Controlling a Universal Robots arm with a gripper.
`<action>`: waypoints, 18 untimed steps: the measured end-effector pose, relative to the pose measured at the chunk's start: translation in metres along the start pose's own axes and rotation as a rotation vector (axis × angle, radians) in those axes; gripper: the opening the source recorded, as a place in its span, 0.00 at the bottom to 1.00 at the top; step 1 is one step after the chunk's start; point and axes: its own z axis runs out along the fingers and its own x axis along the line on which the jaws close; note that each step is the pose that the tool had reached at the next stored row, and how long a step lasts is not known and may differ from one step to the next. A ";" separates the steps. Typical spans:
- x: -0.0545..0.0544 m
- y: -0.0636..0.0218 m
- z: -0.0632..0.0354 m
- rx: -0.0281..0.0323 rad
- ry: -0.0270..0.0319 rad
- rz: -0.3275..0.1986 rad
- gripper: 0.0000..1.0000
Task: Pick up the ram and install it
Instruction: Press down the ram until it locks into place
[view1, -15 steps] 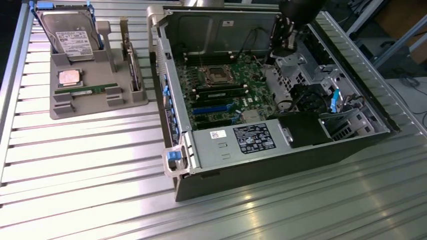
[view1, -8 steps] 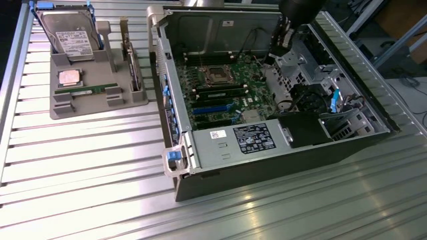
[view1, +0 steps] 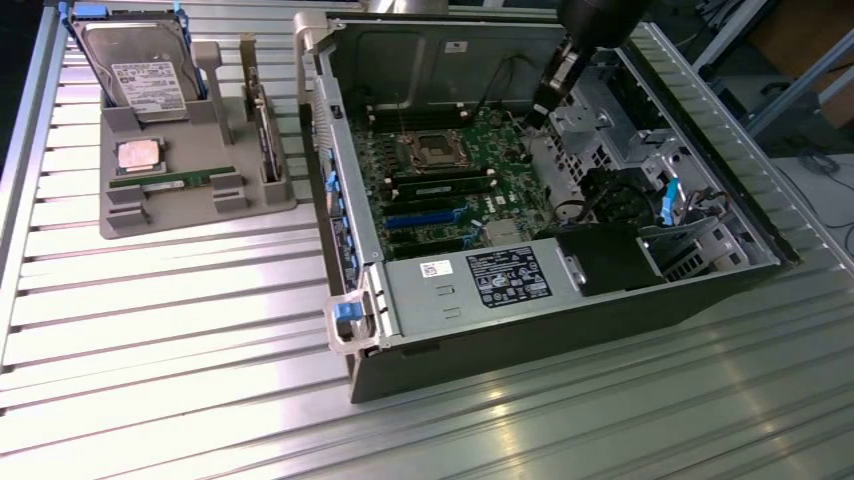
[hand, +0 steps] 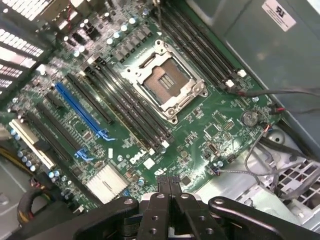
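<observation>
The ram is a thin green stick with a white label, lying flat in a slot at the front of the grey holder on the exterior view's left. My gripper hangs inside the open computer case, far from the ram, above the motherboard's edge. In the wrist view the gripper is shut, its black fingertips pressed together with nothing between them. Below it lie the open processor socket and long black memory slots beside it.
The holder also carries a hard drive, a square silver processor and an upright expansion card. Loose cables run near the gripper. A power supply sits at the case's near end. Ribbed metal table surrounds everything.
</observation>
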 end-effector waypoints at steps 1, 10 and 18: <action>0.000 0.0000 0.0000 -0.0011 -0.0006 0.025 0.11; 0.000 0.0000 0.0004 -0.0150 -0.0077 0.350 0.11; 0.000 0.0000 0.0006 -0.0250 -0.0129 0.577 0.11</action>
